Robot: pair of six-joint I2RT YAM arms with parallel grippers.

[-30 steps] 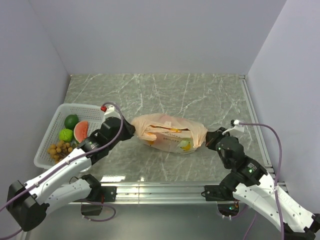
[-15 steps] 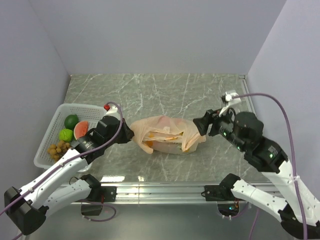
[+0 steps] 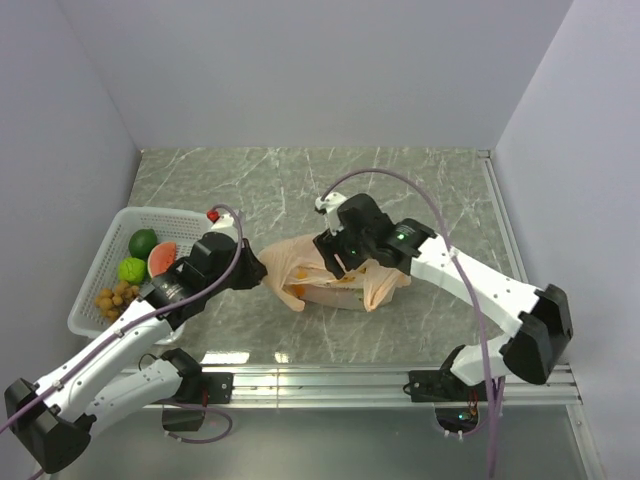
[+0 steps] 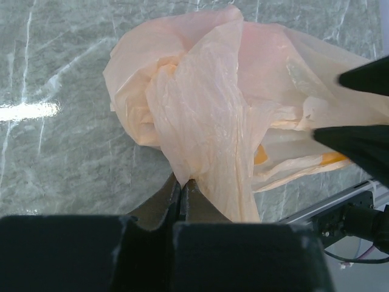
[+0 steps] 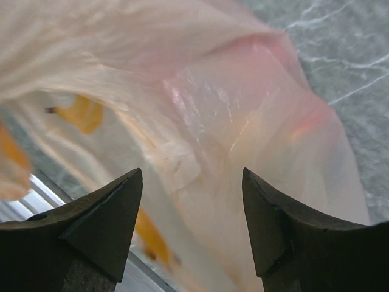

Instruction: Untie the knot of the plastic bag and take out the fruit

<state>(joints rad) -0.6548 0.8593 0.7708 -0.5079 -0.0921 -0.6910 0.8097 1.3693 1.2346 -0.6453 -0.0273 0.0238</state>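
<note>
The pale-peach plastic bag lies on the marble table in front of the arms. My left gripper is shut on a fold of the bag's left edge; the wrist view shows the plastic pinched between my closed fingers. My right gripper hovers over the bag's middle with its jaws wide open; its wrist view shows only crinkled bag plastic with orange print between them. No knot stands out. The fruit inside the bag is hidden.
A white lattice basket stands at the left, holding two green fruits, a watermelon slice and tan berries. The table's near rail runs just in front of the bag.
My right arm has swung from the bag's right end up and left, to above the bag's middle, jaws open. The bag's ends now droop in loose folds. My left gripper has stayed shut on the left edge.
</note>
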